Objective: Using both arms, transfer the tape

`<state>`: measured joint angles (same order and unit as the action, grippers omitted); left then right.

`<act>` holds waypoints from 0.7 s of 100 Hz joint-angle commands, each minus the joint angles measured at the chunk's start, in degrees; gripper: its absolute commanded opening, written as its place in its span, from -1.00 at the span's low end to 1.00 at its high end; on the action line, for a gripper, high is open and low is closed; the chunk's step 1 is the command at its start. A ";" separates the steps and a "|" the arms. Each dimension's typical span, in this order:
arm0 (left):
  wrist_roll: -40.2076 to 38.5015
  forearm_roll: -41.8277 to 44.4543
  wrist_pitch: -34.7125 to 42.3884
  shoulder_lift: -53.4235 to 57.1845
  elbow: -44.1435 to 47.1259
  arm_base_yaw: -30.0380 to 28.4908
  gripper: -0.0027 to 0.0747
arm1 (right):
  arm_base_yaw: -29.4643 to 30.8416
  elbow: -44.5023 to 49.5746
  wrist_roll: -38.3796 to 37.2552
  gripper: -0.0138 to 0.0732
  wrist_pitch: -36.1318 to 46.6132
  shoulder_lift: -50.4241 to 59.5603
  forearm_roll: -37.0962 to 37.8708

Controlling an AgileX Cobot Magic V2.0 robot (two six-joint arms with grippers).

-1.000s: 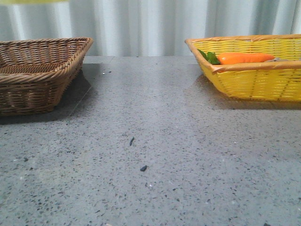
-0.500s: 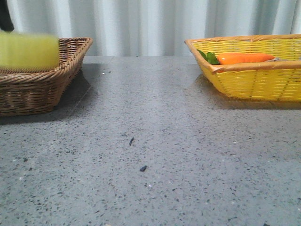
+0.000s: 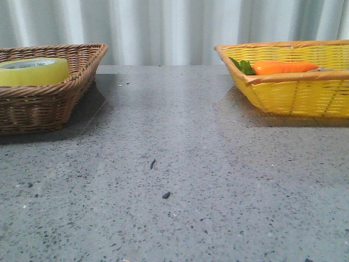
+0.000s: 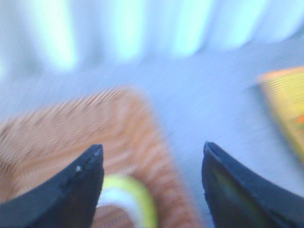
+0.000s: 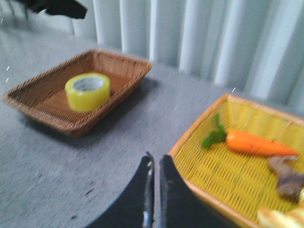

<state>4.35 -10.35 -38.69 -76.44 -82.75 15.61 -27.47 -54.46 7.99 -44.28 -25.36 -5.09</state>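
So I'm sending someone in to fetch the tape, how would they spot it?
Look at the brown wicker basket on the table's left side; the tape lies flat inside it, alone. It is a wide yellow roll with a white core, unlike the orange carrot in the yellow basket opposite.

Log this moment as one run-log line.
tape: flat in brown basket | left gripper: open, empty, above basket | right gripper: shut, empty | carrot: yellow basket

Bright, even light; blurred left wrist view.
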 commanded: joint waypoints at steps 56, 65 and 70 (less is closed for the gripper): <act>0.14 1.57 29.19 44.68 52.80 16.70 0.07 | 0.22 16.80 0.07 -0.82 18.47 19.18 6.05; 0.14 1.57 28.90 45.47 54.32 16.70 0.07 | 0.22 16.80 0.07 -0.82 18.47 19.18 6.05; 0.14 1.57 28.91 45.47 54.97 16.70 0.07 | 0.22 16.80 0.07 -0.82 18.47 19.18 6.05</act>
<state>4.44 -8.66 -14.70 -31.12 -27.40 31.95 -27.47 -36.53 7.99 -30.38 -5.42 0.30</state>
